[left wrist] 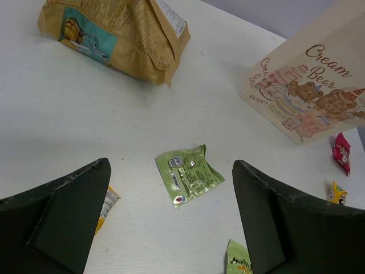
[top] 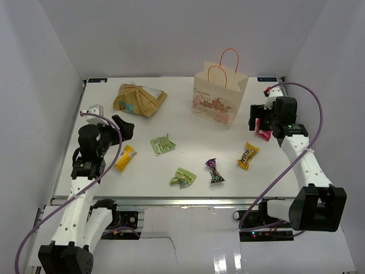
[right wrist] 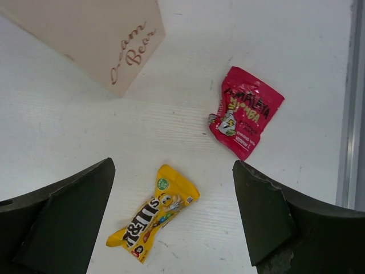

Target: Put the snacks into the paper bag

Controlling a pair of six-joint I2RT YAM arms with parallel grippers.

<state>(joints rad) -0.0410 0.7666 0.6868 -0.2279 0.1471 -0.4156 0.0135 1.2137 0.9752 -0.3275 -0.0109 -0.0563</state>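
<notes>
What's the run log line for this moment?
left hand: open, facing green packet | right hand: open, facing yellow bar | paper bag: upright | snacks: none held, seven on table

A green packet (left wrist: 189,174) lies flat on the table (left wrist: 68,114), framed between the left hand's (left wrist: 171,168) spread fingers.

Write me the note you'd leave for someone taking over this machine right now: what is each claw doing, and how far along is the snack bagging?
The left gripper is open and empty, above a green packet.
The right gripper is open and empty, above a yellow bar, with the red-pink packet close by.
The paper bag stands upright at the back of the table.
Also lying on the table: the tan-gold bag back left, the second green packet, the purple packet, and the other yellow bar by the left arm.
Done: nothing bagged.
Left: all seven snacks.
</notes>
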